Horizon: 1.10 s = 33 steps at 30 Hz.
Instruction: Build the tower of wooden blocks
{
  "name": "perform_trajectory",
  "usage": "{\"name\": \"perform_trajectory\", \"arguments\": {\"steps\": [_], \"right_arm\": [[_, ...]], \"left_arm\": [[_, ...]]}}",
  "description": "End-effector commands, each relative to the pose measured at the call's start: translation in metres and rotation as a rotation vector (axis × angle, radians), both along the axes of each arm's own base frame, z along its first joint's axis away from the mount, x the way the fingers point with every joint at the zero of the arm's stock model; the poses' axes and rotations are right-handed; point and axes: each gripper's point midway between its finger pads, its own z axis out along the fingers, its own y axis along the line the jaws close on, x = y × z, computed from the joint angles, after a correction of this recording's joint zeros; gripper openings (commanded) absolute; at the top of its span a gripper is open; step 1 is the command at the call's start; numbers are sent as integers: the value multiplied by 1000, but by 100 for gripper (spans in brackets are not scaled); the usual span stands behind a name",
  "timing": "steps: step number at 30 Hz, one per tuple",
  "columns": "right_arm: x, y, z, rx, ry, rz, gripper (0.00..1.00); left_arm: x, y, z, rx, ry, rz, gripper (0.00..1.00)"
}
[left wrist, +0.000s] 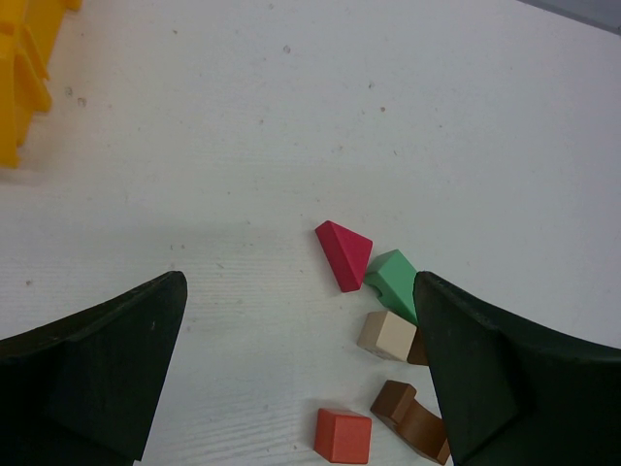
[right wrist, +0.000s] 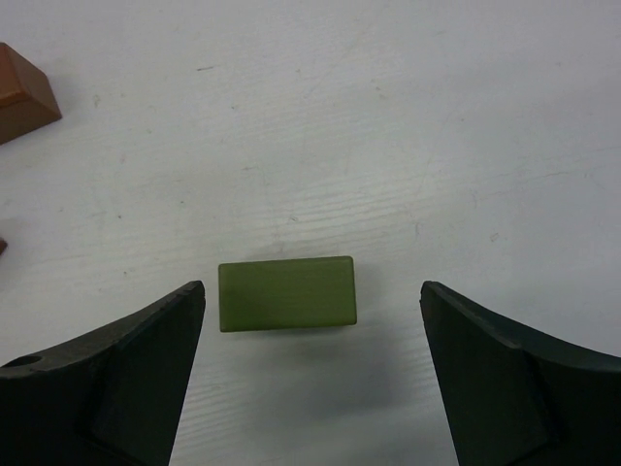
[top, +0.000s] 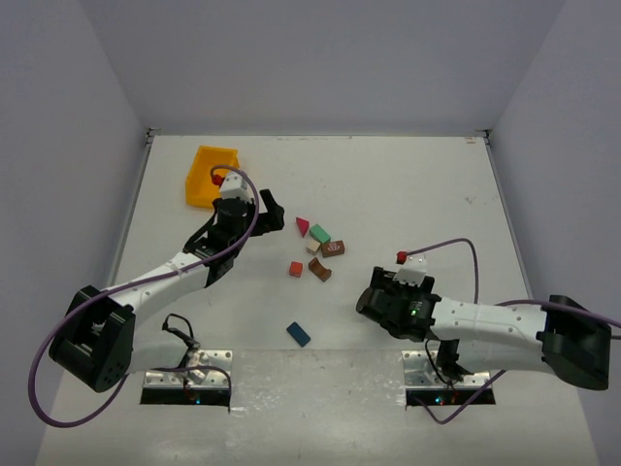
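white table (top: 408, 184) | yellow-orange plastic bin (top: 206, 180) at 10 o'clock | centre cluster: magenta wooden triangular prism (top: 303, 226), green wooden block (top: 320, 234), cream wooden cube (top: 313, 247), brown wooden block (top: 333, 249), brown arched wooden block (top: 319, 271), orange-red wooden cube (top: 296, 269) | blue wooden brick (top: 298, 334) at 6 o'clock of cluster | olive wooden brick (right wrist: 287, 292) lies flat, apart

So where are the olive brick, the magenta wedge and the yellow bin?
olive brick (right wrist: 287, 293), right wrist view, middle of its top face.
magenta wedge (left wrist: 344, 254), left wrist view, its sloped face.
yellow bin (top: 201, 180), top view, bare part by its left side.
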Motion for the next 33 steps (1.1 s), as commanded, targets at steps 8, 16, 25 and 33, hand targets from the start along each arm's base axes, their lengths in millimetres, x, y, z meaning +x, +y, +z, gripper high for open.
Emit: {"name": "perform_trajectory", "arguments": {"steps": [8, 16, 25, 33], "right_arm": [[54, 47, 37, 57, 188, 205, 99], [73, 138, 43, 64, 208, 797, 99], [76, 170, 11, 38, 271, 979, 99], [77, 184, -1, 24, 253, 1011, 82]], "left_arm": [[6, -3, 21, -36, -55, -2, 100], [6, -1, 18, -25, -49, 3, 100], [7, -2, 14, -23, -38, 2, 100], [7, -5, 12, -24, -26, -12, 100]]}}
